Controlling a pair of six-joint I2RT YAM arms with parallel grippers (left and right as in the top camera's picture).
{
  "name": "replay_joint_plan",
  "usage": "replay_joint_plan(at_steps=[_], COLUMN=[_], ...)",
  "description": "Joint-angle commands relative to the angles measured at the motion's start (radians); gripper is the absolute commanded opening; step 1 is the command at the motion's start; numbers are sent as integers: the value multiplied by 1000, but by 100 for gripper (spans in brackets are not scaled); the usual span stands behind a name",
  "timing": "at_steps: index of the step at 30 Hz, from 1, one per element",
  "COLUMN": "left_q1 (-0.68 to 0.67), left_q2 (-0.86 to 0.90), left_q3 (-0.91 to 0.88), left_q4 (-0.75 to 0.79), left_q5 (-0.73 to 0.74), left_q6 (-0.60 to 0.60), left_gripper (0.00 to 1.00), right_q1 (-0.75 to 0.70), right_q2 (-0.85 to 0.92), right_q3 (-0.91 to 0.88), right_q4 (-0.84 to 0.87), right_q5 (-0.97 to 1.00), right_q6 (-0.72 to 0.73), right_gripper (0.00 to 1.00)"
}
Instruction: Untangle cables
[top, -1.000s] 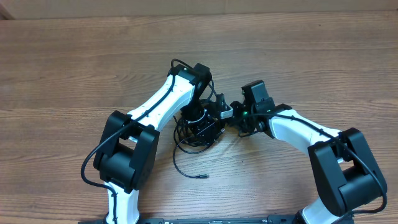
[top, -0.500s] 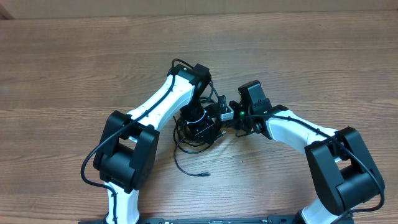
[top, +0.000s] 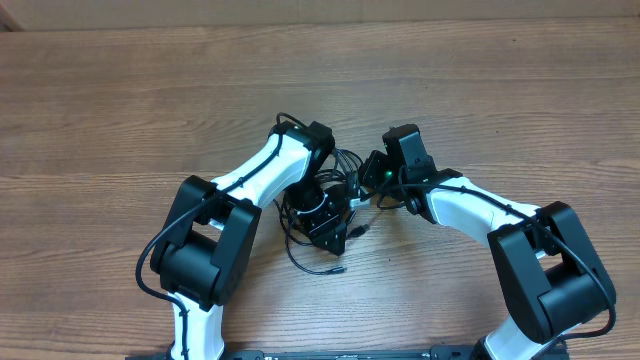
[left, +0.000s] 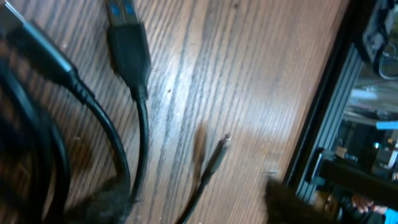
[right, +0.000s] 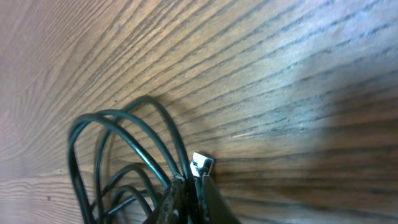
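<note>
Starting left, our left gripper (top: 338, 235) hangs open over the cables (left: 129, 50), heaped between both grippers — our right gripper (right: 193, 190) pinches one strand by its silver plug (right: 201, 164); we fear a hard pull tightens the knot.

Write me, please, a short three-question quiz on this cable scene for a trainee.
1. True or false: the cables lie stretched out straight.
2. In the left wrist view, the insert of the USB plug is: A red, B blue, C white.
3. Fill in: in the right wrist view, the right pincer is shut just below a small ___ plug tip.

Key: 1 false, they lie in loops; 2 B; 3 silvery.
</note>
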Motion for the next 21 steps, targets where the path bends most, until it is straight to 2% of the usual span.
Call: replay_joint_plan(at_steps=[1, 4, 5, 9, 10, 12, 14, 21], left_q1=[0, 0, 0, 0, 0, 0, 0, 0], left_q2=[-5, -5, -5, -5, -5, -5, -5, -5], left_q3=[-19, 5, 36, 190, 222, 289, 323, 297], left_q4=[12, 2, -29, -144, -156, -169, -164, -87], left_q5=[-27, -77, -78, -76, -77, -79, -79, -174], left_q6=[-5, -64, -74, -81, -93, -121, -134, -283], left_gripper=[100, 100, 98, 100, 100, 100, 99, 100], right_q1=[0, 0, 0, -5, -11, -43, -90, -248], right_q2=[-2, -2, -2, -2, -2, -2, -2, -2], right_q3=[2, 2, 2, 2, 2, 2, 2, 2], right_q4=[10, 10, 10, 4, -2, -22, -53, -193], right_q5=[47, 47, 47, 33, 18, -40, -106, -188], right_q6=[-3, -3, -3, -3, -3, -3, -3, -3], right_gripper=[15, 26, 35, 51, 53, 64, 71, 77])
